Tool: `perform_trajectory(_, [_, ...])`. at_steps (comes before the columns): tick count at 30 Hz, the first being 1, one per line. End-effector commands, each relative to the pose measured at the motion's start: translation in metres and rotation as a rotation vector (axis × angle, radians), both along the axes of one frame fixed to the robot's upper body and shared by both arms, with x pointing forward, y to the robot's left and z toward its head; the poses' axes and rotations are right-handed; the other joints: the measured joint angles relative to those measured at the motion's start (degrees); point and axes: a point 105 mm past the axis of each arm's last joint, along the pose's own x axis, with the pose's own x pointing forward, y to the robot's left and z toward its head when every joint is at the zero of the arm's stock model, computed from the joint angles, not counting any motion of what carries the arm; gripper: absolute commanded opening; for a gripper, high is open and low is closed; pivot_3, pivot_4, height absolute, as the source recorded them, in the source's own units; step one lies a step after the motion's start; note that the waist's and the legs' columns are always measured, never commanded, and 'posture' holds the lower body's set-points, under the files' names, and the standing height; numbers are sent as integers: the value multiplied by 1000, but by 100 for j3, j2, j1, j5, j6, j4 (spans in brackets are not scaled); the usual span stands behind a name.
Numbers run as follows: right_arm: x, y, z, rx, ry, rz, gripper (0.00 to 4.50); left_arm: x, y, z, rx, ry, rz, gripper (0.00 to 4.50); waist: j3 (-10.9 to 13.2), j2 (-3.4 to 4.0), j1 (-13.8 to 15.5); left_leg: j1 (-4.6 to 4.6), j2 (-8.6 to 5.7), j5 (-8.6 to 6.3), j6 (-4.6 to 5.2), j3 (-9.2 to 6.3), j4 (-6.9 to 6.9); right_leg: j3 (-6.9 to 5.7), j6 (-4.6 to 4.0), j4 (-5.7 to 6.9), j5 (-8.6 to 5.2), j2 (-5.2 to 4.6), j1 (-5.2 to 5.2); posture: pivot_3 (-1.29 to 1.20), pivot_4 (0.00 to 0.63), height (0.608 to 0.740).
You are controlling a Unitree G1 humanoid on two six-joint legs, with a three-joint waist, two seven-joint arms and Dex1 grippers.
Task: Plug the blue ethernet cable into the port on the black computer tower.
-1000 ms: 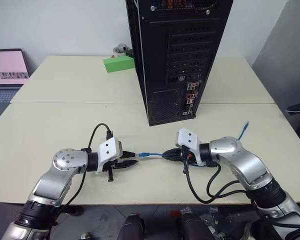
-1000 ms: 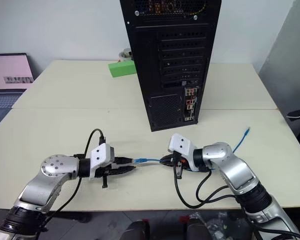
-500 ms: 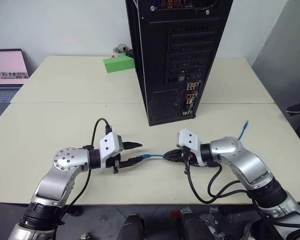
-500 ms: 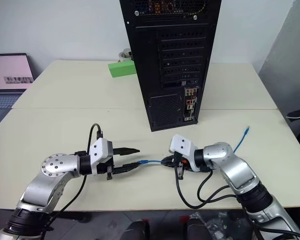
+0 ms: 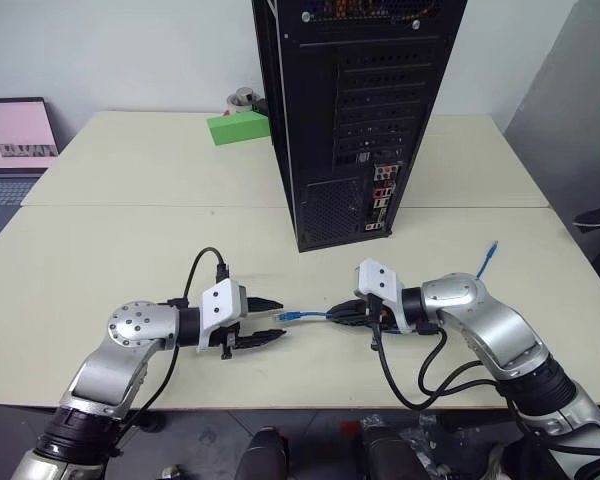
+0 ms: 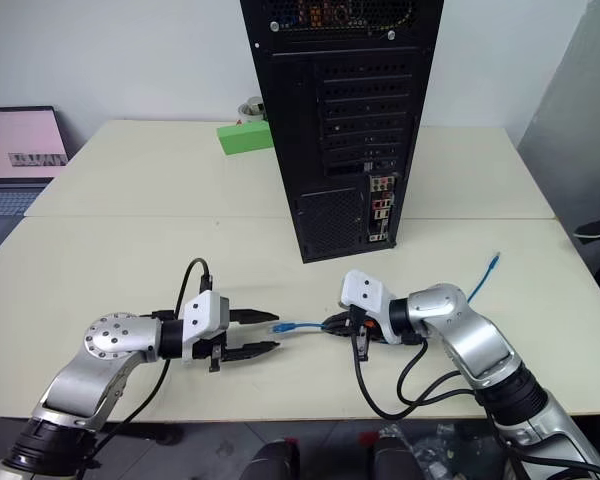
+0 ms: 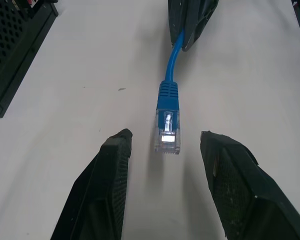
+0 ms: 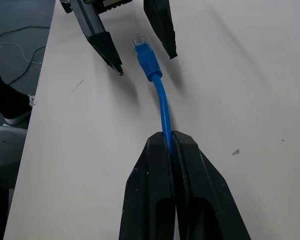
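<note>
Since the earlier frame, the left gripper [image 5: 275,321] has been opened partway and the plug released. The blue ethernet cable [image 5: 310,316] is pinched by the shut right gripper [image 5: 336,314] near the tabletop's front edge, its plug between the left fingers [image 7: 102,190], untouched.

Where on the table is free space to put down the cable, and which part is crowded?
Free: the wide bare stretch of the table between the laptop and the black computer tower, and the patch right of the tower. Crowded: the front middle, where the open left gripper faces the right gripper, shut on the blue ethernet cable.
</note>
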Motion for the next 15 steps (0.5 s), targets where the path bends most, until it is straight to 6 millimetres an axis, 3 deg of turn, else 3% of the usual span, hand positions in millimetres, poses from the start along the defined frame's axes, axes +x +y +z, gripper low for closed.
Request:
perform_trajectory(1, [-7, 5, 13, 26, -43, 56, 0, 3, -4, 13, -32, -49, -10, 2355, 0, 0, 0, -1, 0, 0, 0, 0, 0, 0, 0, 0, 0, 0, 0, 0, 150, 740])
perform_trajectory(4, [-7, 4, 12, 22, -42, 57, 0, 2, -5, 13, -34, -51, -20, 2355, 0, 0, 0, 0, 0, 0, 0, 0, 0, 0, 0, 0, 0, 0, 0, 0, 150, 740])
perform_trajectory(7, [-7, 4, 12, 19, -42, 58, 0, 1, -5, 15, -47, -39, -33, 1981, 0, 0, 0, 0, 0, 0, 0, 0, 0, 0, 0, 0, 0, 0, 0, 0, 150, 740])
perform_trajectory(15, [-6, 3, 10, 10, -38, 59, 0, -3, -5, 12, -42, -24, -43, 370, 0, 0, 0, 0, 0, 0, 0, 0, 0, 0, 0, 0, 0, 0, 0, 0, 150, 740])
